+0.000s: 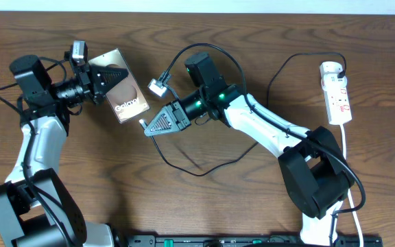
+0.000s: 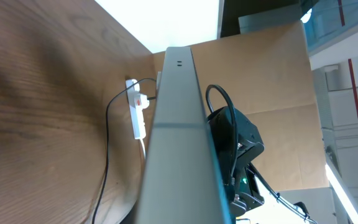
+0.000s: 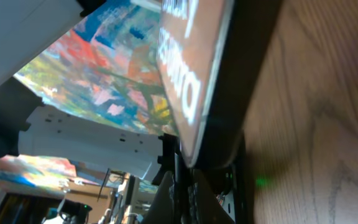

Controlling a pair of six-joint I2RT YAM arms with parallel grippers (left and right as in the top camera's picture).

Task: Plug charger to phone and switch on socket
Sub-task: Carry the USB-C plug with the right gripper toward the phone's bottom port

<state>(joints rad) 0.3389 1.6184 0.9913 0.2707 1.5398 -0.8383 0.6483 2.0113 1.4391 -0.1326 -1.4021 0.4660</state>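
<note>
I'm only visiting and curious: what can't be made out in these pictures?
Whether the tip of the charger is in the phone: in the overhead view it is too small; the right wrist view is a blurred close-up.
Whether the switch on the socket is on: too small in the overhead and left wrist views.
The fingers of the left gripper: in the left wrist view, the phone's edge hides them.

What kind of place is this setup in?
Likely an indoor robotics lab bench. The left arm and right arm stand at a wooden table, a cardboard screen rises beyond it, and a white power strip lies nearby.
</note>
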